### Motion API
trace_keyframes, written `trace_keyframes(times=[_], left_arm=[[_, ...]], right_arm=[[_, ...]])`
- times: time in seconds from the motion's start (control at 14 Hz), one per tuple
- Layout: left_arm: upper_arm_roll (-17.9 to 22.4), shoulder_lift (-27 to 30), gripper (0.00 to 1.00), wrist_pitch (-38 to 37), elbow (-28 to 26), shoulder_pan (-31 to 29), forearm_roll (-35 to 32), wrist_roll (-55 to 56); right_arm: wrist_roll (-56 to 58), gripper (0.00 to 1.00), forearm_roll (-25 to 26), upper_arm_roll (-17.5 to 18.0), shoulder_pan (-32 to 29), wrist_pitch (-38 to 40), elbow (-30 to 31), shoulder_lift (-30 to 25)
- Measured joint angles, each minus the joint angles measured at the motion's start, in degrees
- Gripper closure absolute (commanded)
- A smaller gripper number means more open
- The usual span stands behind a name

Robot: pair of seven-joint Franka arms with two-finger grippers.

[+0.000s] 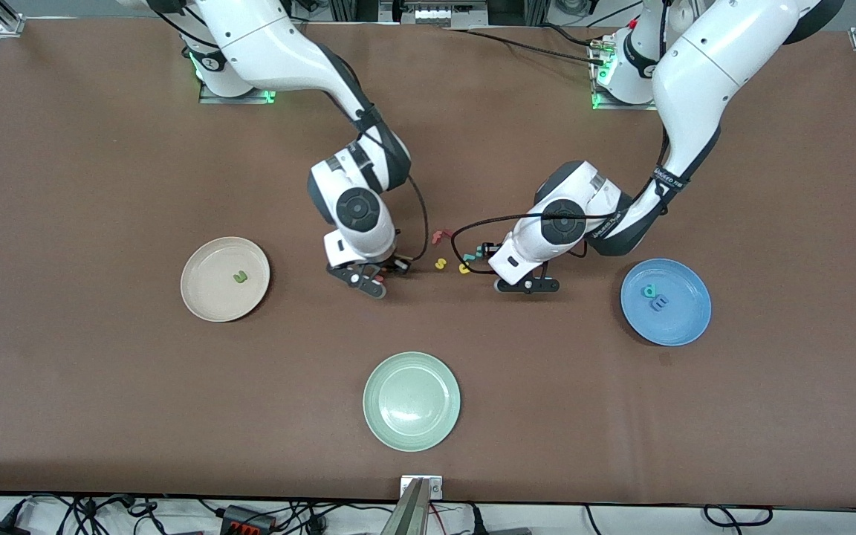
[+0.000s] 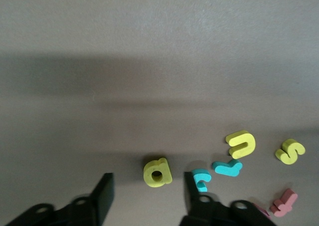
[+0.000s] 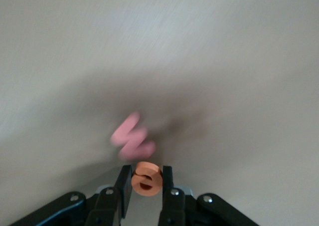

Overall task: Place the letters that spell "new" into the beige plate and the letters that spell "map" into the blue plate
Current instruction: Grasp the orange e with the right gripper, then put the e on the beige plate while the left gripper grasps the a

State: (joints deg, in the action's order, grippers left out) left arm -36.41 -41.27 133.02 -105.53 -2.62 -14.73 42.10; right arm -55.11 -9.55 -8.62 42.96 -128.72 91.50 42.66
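Orange e (image 3: 147, 178) — small, rounded, flat-faced

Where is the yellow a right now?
The yellow a lies on the table between the left gripper's open fingers in the left wrist view, beside a teal letter near the table's middle, not yet in the blue plate.

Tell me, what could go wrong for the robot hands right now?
1. The left hand straddles the small yellow foam letter a, but the teal foam letter sits right by one finger and may get nudged.
2. The right hand pinches the small orange foam letter e only by its edges, so it might slip out.
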Motion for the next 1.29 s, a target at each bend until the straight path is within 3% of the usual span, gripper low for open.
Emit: trace_keyframes(times=[0.43, 0.71, 0.79, 0.93, 1.0, 1.14, 1.29], left_arm=[[0.04, -0.72, 0.56, 1.58, -0.26, 0.01, 0.00, 2.57], [0.04, -1.92, 0.56, 1.81, -0.48, 0.24, 0.00, 3.97], [0.04, -2.27, 0.62, 1.94, -0.48, 0.45, -0.01, 4.11], [0.02, -2.24, 0.87, 1.96, -0.47, 0.49, -0.01, 4.35], [0.02, -2.23, 0.89, 1.95, -0.47, 0.49, -0.01, 4.43], [0.05, -2.09, 0.89, 1.84, -0.37, 0.31, -0.05, 4.54], [0.24, -1.63, 0.89, -0.59, 0.48, -0.09, -2.01, 4.54]], right_arm=[[23.33, 0.82, 0.00, -10.63, -3.92, 14.73, -0.41, -5.04], [36.88, 0.82, 0.01, -11.42, -10.33, 15.68, 1.50, -4.70], [39.24, 0.82, 0.01, -11.43, -11.64, 15.69, 2.48, -4.66], [41.61, 0.80, 0.01, -11.42, -12.64, 15.69, 4.81, -4.62], [41.89, 0.78, 0.01, -11.32, -12.57, 15.69, 5.68, -4.62], [41.90, 0.64, 0.01, -11.03, -12.32, 15.69, 6.49, -4.63], [41.90, 0.00, 0.00, -10.97, -12.10, 15.69, 6.67, -4.63]])
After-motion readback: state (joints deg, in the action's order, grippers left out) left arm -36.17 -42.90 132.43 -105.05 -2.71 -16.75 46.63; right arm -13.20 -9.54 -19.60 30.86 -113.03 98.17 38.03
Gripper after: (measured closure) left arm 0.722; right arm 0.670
